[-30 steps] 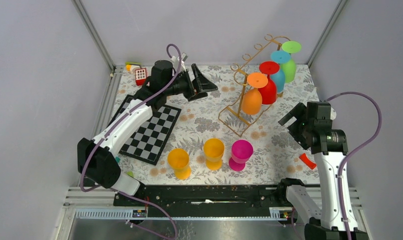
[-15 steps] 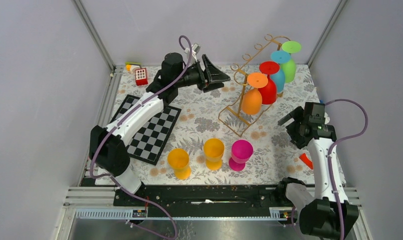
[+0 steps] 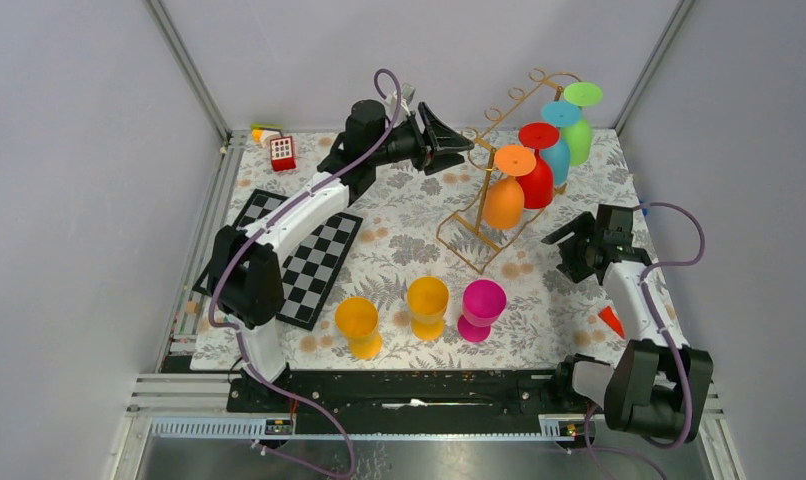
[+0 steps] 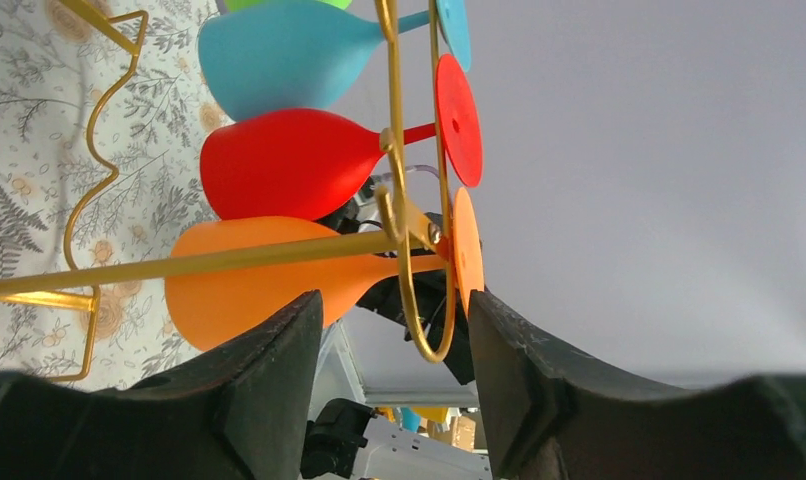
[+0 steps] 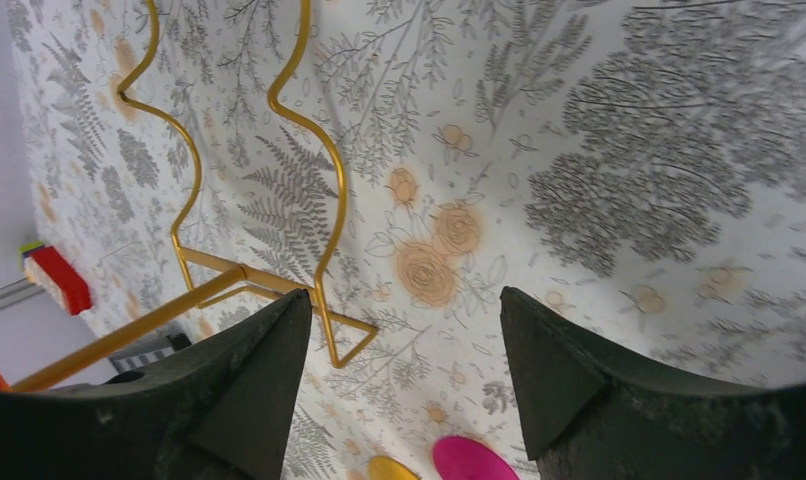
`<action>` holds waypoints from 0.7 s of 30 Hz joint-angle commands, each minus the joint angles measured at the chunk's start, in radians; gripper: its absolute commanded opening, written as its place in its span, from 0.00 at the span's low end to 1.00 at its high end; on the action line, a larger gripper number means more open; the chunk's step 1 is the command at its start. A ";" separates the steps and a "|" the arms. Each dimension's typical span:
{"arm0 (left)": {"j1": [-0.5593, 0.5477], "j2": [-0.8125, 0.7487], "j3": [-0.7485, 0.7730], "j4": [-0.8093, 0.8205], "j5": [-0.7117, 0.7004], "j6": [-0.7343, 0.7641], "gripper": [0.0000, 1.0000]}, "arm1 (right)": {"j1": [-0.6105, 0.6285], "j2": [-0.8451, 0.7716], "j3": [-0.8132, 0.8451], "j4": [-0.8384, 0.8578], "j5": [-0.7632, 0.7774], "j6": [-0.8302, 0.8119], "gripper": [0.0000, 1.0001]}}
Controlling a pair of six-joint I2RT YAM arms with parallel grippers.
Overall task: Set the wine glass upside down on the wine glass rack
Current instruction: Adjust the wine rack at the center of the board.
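Looking light, stiff and slippery, the pink wine glass [image 3: 482, 300] is wanting a grip around its bowl, while left claw [image 4: 394, 310] and right claw [image 5: 404, 295] are gaping empty.

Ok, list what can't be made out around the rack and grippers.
- Left wrist view: green glass cut off by the top edge.
- Left wrist view: whether the left gripper touches the wine glass rack, whose loop sits between its jaws.
- Right wrist view: pink glass cut by the bottom edge.
- Top view: red item partly behind the right arm.
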 commanded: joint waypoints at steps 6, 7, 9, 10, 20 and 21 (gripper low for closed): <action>-0.009 0.047 0.104 0.098 0.001 -0.045 0.43 | -0.003 0.203 -0.058 0.316 -0.211 0.084 0.73; -0.009 0.048 0.104 0.098 0.003 -0.049 0.40 | -0.003 0.220 -0.062 0.349 -0.235 0.086 0.73; -0.009 0.048 0.104 0.093 0.004 -0.050 0.35 | -0.003 0.244 -0.061 0.370 -0.265 0.086 0.73; -0.010 0.050 0.104 0.092 0.008 -0.049 0.33 | -0.003 0.252 -0.059 0.375 -0.271 0.084 0.73; -0.009 0.019 0.072 0.063 0.030 -0.043 0.14 | -0.003 0.315 0.009 0.279 -0.217 -0.005 0.59; -0.009 0.014 0.067 0.060 0.029 -0.041 0.11 | -0.003 0.322 0.012 0.281 -0.217 0.001 0.59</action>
